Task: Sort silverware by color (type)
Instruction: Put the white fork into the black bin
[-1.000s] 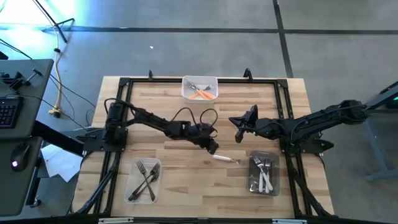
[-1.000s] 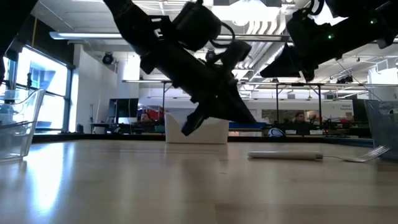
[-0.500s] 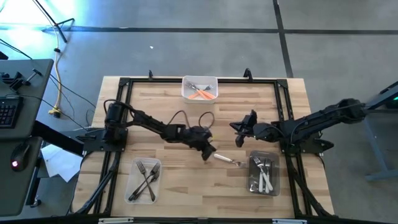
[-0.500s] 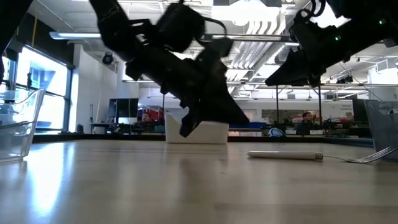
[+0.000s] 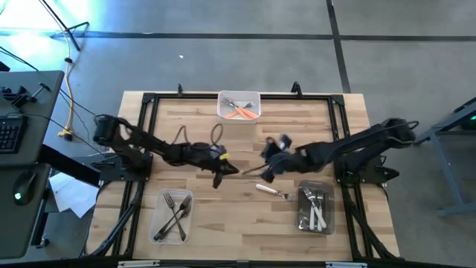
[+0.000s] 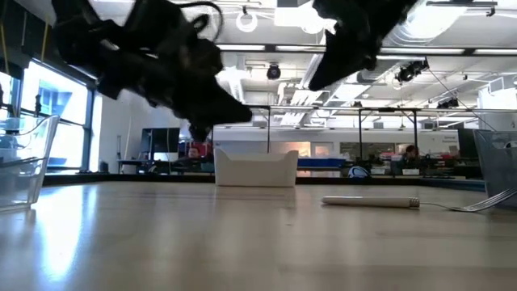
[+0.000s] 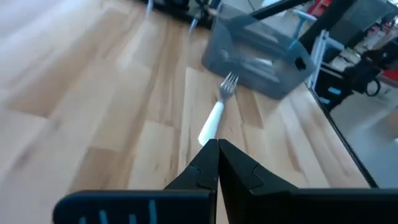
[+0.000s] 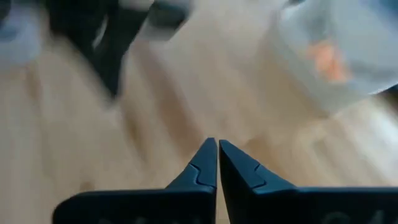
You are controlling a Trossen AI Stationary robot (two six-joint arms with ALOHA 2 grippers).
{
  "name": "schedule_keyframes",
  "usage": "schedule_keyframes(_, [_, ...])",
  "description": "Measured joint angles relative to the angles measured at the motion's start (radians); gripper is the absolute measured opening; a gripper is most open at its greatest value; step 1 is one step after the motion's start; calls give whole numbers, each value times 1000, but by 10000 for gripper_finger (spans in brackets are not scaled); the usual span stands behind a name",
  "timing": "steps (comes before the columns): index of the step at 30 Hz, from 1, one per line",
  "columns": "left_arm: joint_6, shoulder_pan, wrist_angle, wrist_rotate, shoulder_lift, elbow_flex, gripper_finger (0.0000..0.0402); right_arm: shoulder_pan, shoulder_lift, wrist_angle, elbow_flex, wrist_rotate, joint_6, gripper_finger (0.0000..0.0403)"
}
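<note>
Both dark arms reach toward the middle of the surface, seen from above. The left hand point(image 5: 220, 173) hangs low near the centre, its two fingers point(image 7: 214, 163) pressed together with nothing between them. The right hand point(image 5: 269, 168) sits just beside it, facing it, fingertips point(image 8: 211, 160) likewise closed and empty. Both hands are raised clear of the surface point(image 6: 242, 234).

White-handled fork point(image 5: 271, 190) lies loose on table point(image 5: 201, 208) between right hand point(image 5: 268, 170) and right tray point(image 5: 315, 208).
</note>
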Motion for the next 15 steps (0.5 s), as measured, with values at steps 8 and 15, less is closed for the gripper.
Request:
schedule_keyframes(8, [72,20,177,-61,-125,-229,0,63,264,-389,288,-290,199,58])
schedule_keyframes(15, [71,53,449,-72,-128,-407,0,95,346,-533,307,-423,271,143])
